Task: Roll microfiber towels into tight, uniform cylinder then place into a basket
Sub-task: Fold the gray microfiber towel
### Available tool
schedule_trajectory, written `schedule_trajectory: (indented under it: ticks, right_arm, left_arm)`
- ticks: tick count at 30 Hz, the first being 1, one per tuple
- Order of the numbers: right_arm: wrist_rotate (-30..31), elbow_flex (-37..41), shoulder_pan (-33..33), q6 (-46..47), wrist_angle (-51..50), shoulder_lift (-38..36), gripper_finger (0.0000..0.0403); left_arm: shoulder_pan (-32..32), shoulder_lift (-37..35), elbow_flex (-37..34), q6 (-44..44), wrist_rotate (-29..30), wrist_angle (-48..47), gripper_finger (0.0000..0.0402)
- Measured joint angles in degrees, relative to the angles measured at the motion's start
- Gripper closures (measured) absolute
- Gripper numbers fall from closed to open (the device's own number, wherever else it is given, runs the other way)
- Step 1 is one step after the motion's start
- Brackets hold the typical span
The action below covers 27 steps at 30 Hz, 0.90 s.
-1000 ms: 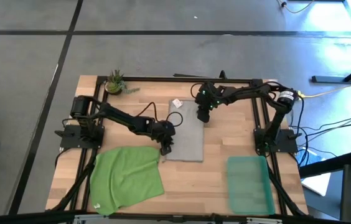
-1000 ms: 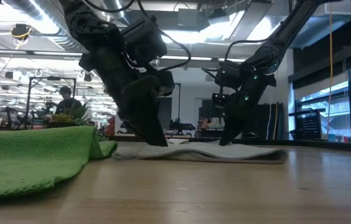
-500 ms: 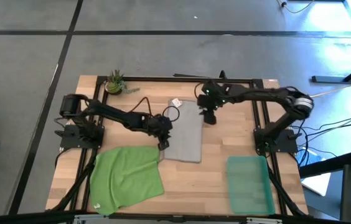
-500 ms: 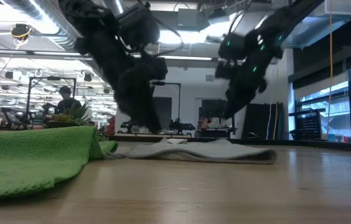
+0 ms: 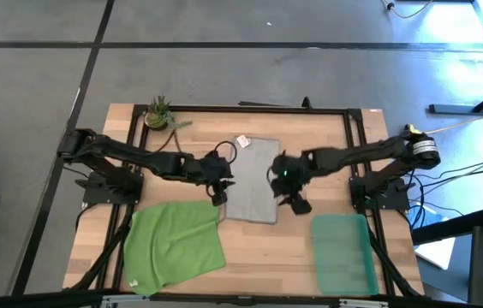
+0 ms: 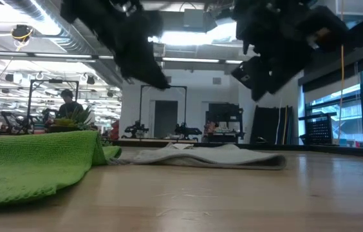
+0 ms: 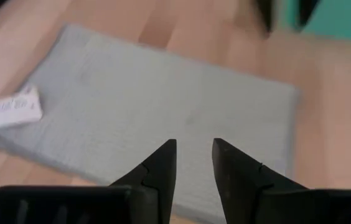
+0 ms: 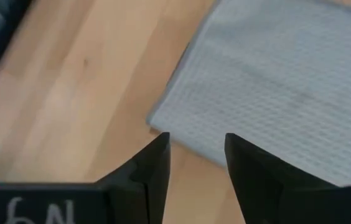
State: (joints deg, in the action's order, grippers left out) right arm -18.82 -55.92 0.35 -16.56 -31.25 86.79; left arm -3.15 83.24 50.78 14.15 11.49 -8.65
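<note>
The light grey towel (image 5: 254, 180) lies flat on the table's middle, its white tag (image 5: 243, 141) at the far left corner. It also shows in the low view (image 6: 214, 156). The bright green towel (image 5: 175, 242) lies spread at the near left. The teal basket (image 5: 342, 254) stands at the near right. My left gripper (image 5: 218, 193) is open above the grey towel's left edge (image 7: 193, 149). My right gripper (image 5: 294, 202) is open above the towel's near right corner (image 8: 195, 140). Both hang clear of the table in the low view.
A small potted plant (image 5: 158, 111) stands at the far left corner. A black frame (image 5: 250, 109) runs along the table's far edge and sides. Bare wood lies between the grey towel and the basket.
My left gripper has risen off the table at the grey towel's left near corner and drawn slightly left. My right gripper has risen and swung from the towel's far right part toward the near edge, to the towel's near right corner. The grey towel stays flat.
</note>
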Motion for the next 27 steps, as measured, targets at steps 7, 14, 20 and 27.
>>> schedule_trajectory:
  ticks: [7,14,20,27]
  right_arm:
    - [4.00,0.00,6.34,-0.30,1.61,7.52,0.0248]
    - [7.78,0.00,10.20,0.40,5.33,11.45,0.0248]
    - [9.19,0.00,10.81,-0.86,5.59,11.45,0.0248]
    - [11.48,0.00,10.59,-2.66,5.66,11.77,0.0248]
  left_arm:
    - [-3.58,-4.46,0.04,-2.67,0.04,0.06,0.0302]
    - [-4.82,-5.31,0.04,-0.87,0.23,0.07,0.0302]
    - [-4.77,-5.31,0.04,4.70,2.87,0.14,0.0302]
    - [-4.78,-5.31,0.04,6.64,3.04,0.15,0.0302]
